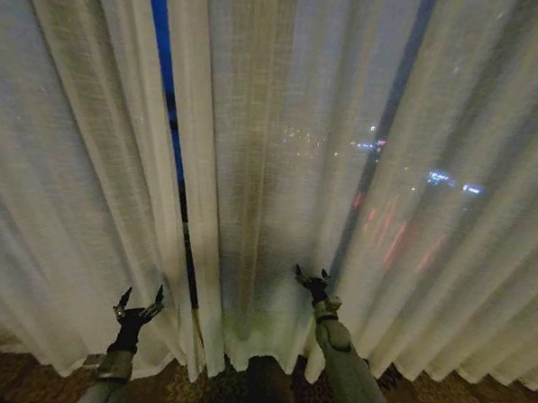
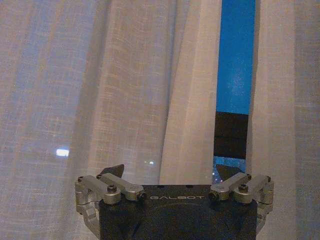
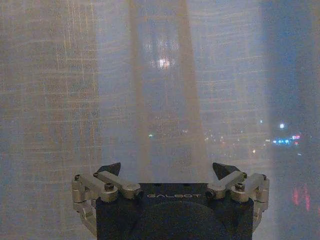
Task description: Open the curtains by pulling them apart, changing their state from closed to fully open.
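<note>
The curtains (image 1: 280,166) hang full height across the head view, two sheer cream-white pleated panels reaching down to a dark patterned carpet (image 1: 259,391). They are not quite closed: a narrow gap (image 1: 170,115) runs between the panels left of centre, showing blue window glass above and a dark band lower down. City lights glow through the weave of the right panel (image 1: 415,173).

The left gripper (image 1: 139,303) is raised near the lower part of the left panel (image 1: 61,200), just left of the gap, its fingers spread wide and holding nothing. In the left wrist view the same gripper (image 2: 170,172) faces the panel edge with the gap beyond its tips.

The right gripper (image 1: 312,278) stands close against the right panel, fingers likewise spread; whether its tips touch the fabric cannot be told for certain. The right wrist view shows the gripper (image 3: 170,170) open before a vertical pleat (image 3: 165,85).
</note>
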Robot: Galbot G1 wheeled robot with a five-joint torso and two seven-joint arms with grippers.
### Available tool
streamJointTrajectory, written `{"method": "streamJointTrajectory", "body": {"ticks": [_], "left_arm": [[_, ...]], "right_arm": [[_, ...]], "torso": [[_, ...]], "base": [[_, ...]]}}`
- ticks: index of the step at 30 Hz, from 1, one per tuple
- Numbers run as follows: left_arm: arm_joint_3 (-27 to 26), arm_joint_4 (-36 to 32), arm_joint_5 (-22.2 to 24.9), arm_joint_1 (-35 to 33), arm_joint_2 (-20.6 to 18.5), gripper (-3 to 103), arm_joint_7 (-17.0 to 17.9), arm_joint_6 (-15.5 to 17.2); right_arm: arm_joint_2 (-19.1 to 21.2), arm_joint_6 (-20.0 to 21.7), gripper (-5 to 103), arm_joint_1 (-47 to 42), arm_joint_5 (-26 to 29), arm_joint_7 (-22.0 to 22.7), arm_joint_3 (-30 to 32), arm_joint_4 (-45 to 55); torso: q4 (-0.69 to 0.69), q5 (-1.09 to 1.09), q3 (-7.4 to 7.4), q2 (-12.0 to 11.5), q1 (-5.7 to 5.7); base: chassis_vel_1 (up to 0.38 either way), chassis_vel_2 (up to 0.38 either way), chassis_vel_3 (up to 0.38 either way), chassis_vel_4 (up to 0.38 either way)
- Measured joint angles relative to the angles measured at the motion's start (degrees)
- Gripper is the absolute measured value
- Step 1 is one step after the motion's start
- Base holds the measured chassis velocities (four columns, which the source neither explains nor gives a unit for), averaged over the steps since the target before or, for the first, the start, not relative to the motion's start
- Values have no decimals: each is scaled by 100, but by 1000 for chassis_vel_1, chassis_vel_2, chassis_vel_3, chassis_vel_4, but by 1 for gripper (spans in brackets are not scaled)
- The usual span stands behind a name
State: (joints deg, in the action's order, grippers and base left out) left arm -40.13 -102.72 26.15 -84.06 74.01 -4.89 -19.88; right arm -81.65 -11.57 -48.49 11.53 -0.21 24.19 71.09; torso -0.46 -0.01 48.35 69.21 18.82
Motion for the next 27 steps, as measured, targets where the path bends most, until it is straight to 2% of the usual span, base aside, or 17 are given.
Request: {"method": "streamJointTrajectory", "body": {"ticks": [6,7,9,10,12,15,18,19,21,22,24,27], "left_arm": [[1,0,0,2,0,100,0,0],[1,0,0,2,0,100,0,0],[1,0,0,2,0,100,0,0],[1,0,0,2,0,100,0,0],[1,0,0,2,0,100,0,0],[1,0,0,2,0,100,0,0],[1,0,0,2,0,100,0,0],[1,0,0,2,0,100,0,0],[1,0,0,2,0,100,0,0],[1,0,0,2,0,100,0,0],[1,0,0,2,0,100,0,0],[1,0,0,2,0,100,0,0]], "right_arm": [[-125,-30,100,300,-78,-7,-108,-315],[-147,-48,103,322,-78,-27,-113,-348],[-202,-101,95,344,-75,-64,-119,-412],[-202,-101,95,344,-75,-64,-119,-412],[-220,-150,85,343,-75,-74,-104,-447],[-214,-194,79,323,-72,-79,-76,-454],[-176,-222,63,250,-61,-88,-29,-408],[-176,-222,63,250,-61,-88,-29,-408],[-152,-225,52,207,-49,-101,-7,-366],[-152,-225,52,207,-49,-101,-7,-366],[-147,-227,41,187,-43,-103,6,-342],[-147,-228,36,176,-23,-100,17,-313]], "torso": [[0,1,4,-4,8],[0,0,3,-4,8],[0,0,3,-4,7],[0,0,3,-4,7],[0,0,2,-3,5],[0,0,2,-4,5],[-1,1,2,-4,6],[-1,1,2,-4,6],[-1,0,2,-3,6],[-1,0,2,-3,6],[-1,1,2,-3,5],[-1,1,2,-3,6]], "base": [[0,0,0,0],[0,0,0,0],[0,0,0,0],[0,0,0,0],[0,0,0,0],[0,0,0,0],[0,0,0,0],[0,0,0,0],[0,0,0,0],[0,0,0,0],[0,0,0,0],[0,0,0,0]]}}
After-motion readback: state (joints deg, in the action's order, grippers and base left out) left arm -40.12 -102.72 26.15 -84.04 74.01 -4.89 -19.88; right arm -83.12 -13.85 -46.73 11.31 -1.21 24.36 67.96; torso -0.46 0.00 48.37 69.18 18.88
